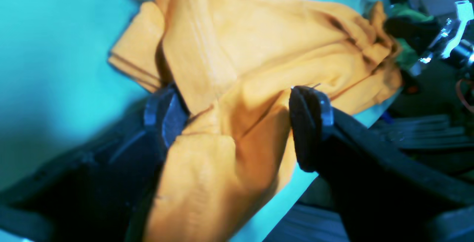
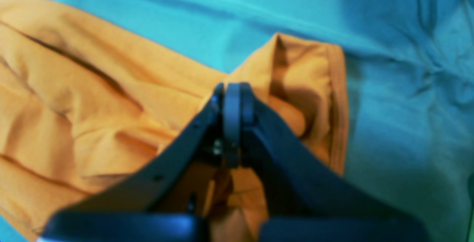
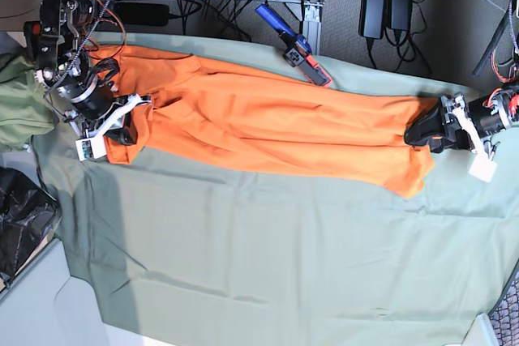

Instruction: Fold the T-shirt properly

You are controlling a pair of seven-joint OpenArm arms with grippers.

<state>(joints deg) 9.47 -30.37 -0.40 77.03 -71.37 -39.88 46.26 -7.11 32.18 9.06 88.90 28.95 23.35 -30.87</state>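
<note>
no brand, label or writing can be read anywhere. the t-shirt (image 3: 268, 131) lies stretched in a long band on the green cloth (image 3: 268, 257) covering the bench, its long axis running from the base view's left edge toward the right edge, tilting slightly down to the right, along the far half of the cloth.

at the left end of the base view, the right gripper (image 3: 122, 123) has its jaws pressed together on bunched orange fabric; the right wrist view shows the jaws (image 2: 232, 116) meeting with a fold of shirt under them and a hemmed edge just beside (blurred).

at the right end, the left gripper (image 3: 430, 131) sits over the shirt's other end. in its wrist view the jaws (image 1: 237, 123) stand spread wide, with crumpled t-shirt fabric between them, touching the left finger (image 1: 168, 118).
</note>
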